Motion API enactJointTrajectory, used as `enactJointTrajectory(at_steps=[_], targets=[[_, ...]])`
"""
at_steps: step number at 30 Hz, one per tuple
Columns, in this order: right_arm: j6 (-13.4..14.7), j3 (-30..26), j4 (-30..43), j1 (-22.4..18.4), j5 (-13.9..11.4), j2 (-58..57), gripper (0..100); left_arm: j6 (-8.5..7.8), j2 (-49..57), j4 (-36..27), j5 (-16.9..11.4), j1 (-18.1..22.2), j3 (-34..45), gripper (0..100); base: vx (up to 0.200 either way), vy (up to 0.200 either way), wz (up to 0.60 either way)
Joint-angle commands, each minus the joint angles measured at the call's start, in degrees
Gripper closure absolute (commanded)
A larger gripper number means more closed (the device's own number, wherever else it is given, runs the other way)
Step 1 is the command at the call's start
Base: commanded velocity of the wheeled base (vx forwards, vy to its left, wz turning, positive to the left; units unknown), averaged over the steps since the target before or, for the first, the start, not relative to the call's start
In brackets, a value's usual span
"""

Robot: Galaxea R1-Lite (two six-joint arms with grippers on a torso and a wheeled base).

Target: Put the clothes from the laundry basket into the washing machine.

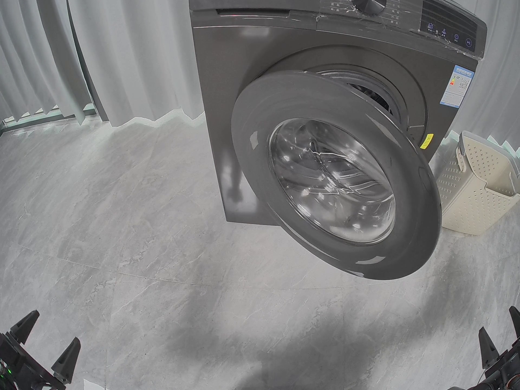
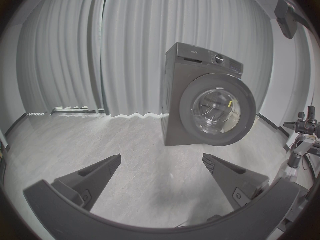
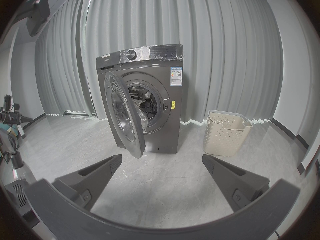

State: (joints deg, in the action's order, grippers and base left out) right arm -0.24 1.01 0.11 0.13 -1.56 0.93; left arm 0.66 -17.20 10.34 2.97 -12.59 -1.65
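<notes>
A dark grey front-loading washing machine (image 1: 233,82) stands on the pale marbled tile floor (image 1: 135,218), its round glass-centred door (image 1: 336,180) swung wide open; dark clothes (image 3: 148,107) lie inside the drum; a cream perforated plastic laundry basket (image 1: 476,190) sits upright on the floor just beside the machine, on the robot's right. The left pincer (image 2: 161,155) and right pincer (image 3: 161,155) hang low, well apart from the machine; each is spread wide and holds nothing.

The left gripper (image 2: 161,155) hangs over a pale grey marbled tile floor (image 2: 100,134), its two dark wedge-shaped fingers (image 2: 100,174) spread wide with nothing between them. At the floor's far edge, against white pleated curtains (image 2: 133,50), stands a dark grey metal front-loading washing machine (image 2: 173,94), its round glass-windowed door (image 2: 216,109) swung open.
</notes>
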Motion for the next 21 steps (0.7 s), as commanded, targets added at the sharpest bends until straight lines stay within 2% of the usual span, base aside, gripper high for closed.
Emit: enactJointTrajectory(at_steps=[1, 5, 6, 7, 8, 9, 10, 11, 13, 15, 17, 19, 21], targets=[[-0.02, -0.92, -0.02, -0.05, -0.11, -0.75, 0, 0.31, 12.1, -5.33, -1.48, 6.79, 1.65, 0, 0.0, 0.0, 0.0], [0.07, -0.92, -0.02, 0.04, -0.11, -0.75, 0, 0.57, 12.28, -6.03, -1.48, 8.99, 1.65, 0, 0.0, 0.0, 0.0], [0.16, -0.92, -0.02, 0.04, 0.07, -0.75, 0, 0.57, 14.3, -6.38, -1.92, 11.8, 1.65, 0, 0.0, 0.0, 0.0], [0.16, -0.92, -0.02, 0.04, 0.07, -0.75, 0, 0.57, 14.3, -6.38, -1.92, 11.8, 1.65, 0, 0.0, 0.0, 0.0], [0.51, -0.92, 0.07, 0.04, 0.33, -0.84, 0, -0.57, 17.2, -6.82, -1.3, 13.21, 1.56, 0, 0.0, 0.0, 0.0], [0.6, -0.92, 0.07, 0.04, 0.42, -0.93, 0, -1.1, 17.2, -7.35, -0.95, 12.94, 1.65, 0, 0.0, 0.0, 0.0], [0.6, -0.92, 0.07, 0.04, 0.59, -0.93, 0, -0.92, 17.2, -7.7, -0.69, 12.77, 1.56, 0, 0.0, 0.0, 0.0], [0.86, -0.92, -0.02, 0.04, 0.95, -0.93, 0, 0.31, 17.2, -8.23, -0.78, 12.77, 1.56, 0, 0.0, 0.0, 0.0], [1.74, -0.92, -0.2, 0.04, 1.74, -0.93, 0, 1.71, 17.2, -10.51, -1.04, 12.68, 1.56, 0, 0.0, 0.0, 0.0], [1.83, -0.66, -1.43, 0.04, 1.12, -0.93, 0, 0.66, 17.2, -10.6, -1.13, 12.68, 1.56, 0, 0.0, 0.0, 0.0], [2.0, 1.71, -6.0, 0.13, 1.12, -0.84, 0, -0.75, 17.2, -10.6, -1.48, 12.68, 1.56, 0, 0.0, 0.0, 0.0], [2.27, 5.76, -8.55, 0.31, 0.95, 1.1, 0, -0.83, 17.2, -10.6, -1.92, 12.68, 1.56, 0, 0.0, 0.0, 0.0], [2.27, 7.07, -8.37, 0.74, 0.15, 5.31, 0, -0.48, 17.2, -10.6, -2.1, 12.68, 1.56, 0, 0.0, 0.0, 0.0]])
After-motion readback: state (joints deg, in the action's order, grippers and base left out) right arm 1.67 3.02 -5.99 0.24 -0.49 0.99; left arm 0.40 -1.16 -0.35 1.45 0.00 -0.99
